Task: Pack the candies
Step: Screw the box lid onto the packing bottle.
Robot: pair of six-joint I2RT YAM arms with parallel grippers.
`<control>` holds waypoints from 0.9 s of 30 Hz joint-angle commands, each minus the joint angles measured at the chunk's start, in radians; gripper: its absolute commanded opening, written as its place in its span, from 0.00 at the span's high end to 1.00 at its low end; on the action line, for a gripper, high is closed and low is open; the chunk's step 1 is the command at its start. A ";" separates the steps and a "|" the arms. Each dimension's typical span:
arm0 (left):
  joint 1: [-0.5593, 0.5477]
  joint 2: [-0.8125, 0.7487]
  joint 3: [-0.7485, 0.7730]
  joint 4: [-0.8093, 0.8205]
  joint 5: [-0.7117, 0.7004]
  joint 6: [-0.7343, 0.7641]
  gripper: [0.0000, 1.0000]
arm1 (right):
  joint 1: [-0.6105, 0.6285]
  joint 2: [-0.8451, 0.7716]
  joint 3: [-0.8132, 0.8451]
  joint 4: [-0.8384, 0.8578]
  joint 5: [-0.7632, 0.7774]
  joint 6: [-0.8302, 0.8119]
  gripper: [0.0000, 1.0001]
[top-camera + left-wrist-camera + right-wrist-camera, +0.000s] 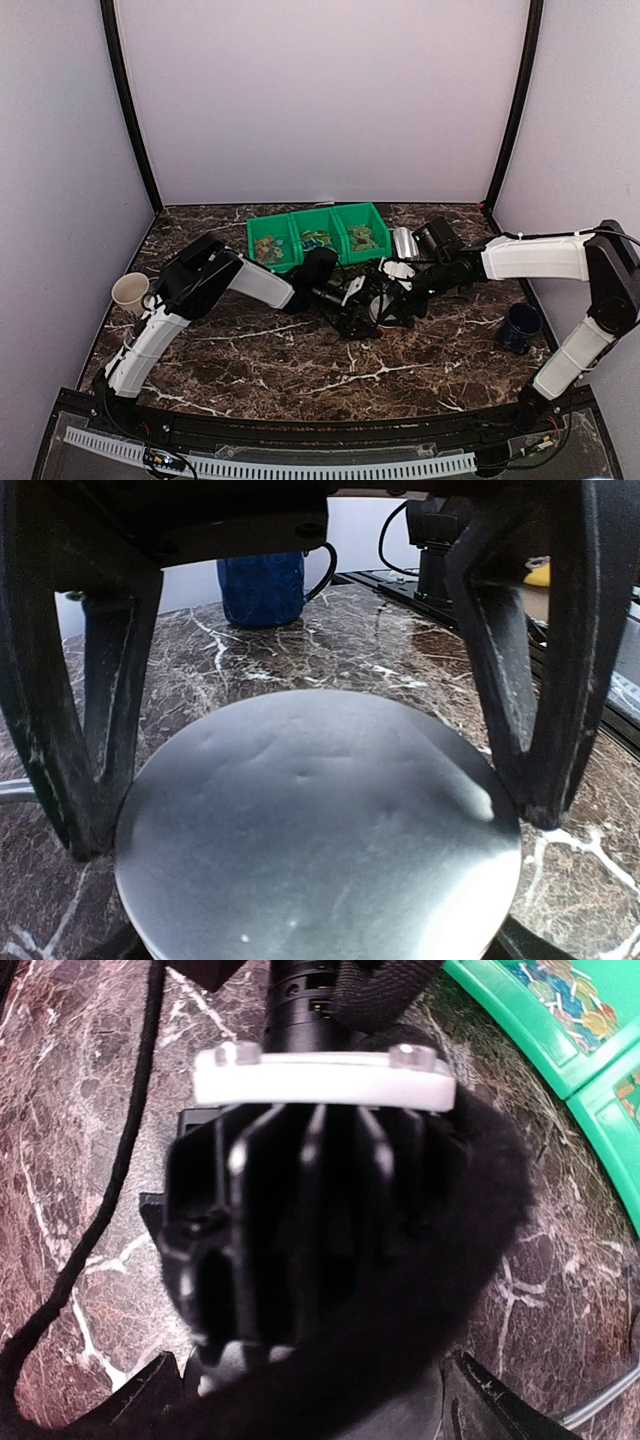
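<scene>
The candies (pixel 316 240) lie as small mixed-colour wrapped sweets in the green three-compartment bin (pixel 300 217) at the back; the right wrist view shows some candies (pixel 566 990) in the bin's corner (pixel 500 1005). At mid-table both arms meet over a round tin (pixel 372 306). Its dull silver face (pixel 300 810) fills the gap between the left fingers (pixel 90 810), whose tips rest at its rim. My left gripper (pixel 318 835) is open wide around it. My right gripper (pixel 315 1410) faces the left one, and a dark, blurred shape crosses its camera's view.
A blue mug (pixel 520 326) stands at the right, and the left wrist view shows the blue mug (pixel 262 588) beyond the tin. A cream mug (pixel 130 292) sits at the left edge. A silver cylinder (pixel 404 243) lies beside the bin. White walls enclose the marble table (pixel 300 370).
</scene>
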 commanded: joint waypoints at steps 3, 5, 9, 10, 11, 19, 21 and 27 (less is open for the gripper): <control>0.002 0.133 -0.112 -0.110 -0.314 -0.057 0.16 | 0.027 -0.039 -0.040 0.043 0.138 0.177 0.15; 0.001 0.127 -0.126 -0.081 -0.347 -0.086 0.16 | 0.039 -0.040 -0.052 0.063 0.159 0.235 0.15; -0.001 0.108 -0.162 -0.022 -0.410 -0.130 0.16 | 0.050 -0.019 -0.059 0.099 0.223 0.380 0.15; -0.003 0.101 -0.173 -0.009 -0.432 -0.141 0.16 | 0.056 -0.014 -0.061 0.106 0.246 0.411 0.15; -0.003 0.097 -0.183 0.007 -0.452 -0.153 0.16 | 0.065 -0.008 -0.063 0.112 0.268 0.438 0.15; -0.006 0.074 -0.241 0.081 -0.638 -0.256 0.16 | 0.115 0.012 -0.043 0.138 0.462 0.671 0.17; -0.009 0.051 -0.244 0.083 -0.654 -0.259 0.16 | 0.118 0.012 -0.042 0.145 0.493 0.724 0.17; -0.011 0.053 -0.245 0.087 -0.648 -0.258 0.16 | 0.119 -0.013 -0.028 0.137 0.516 0.745 0.11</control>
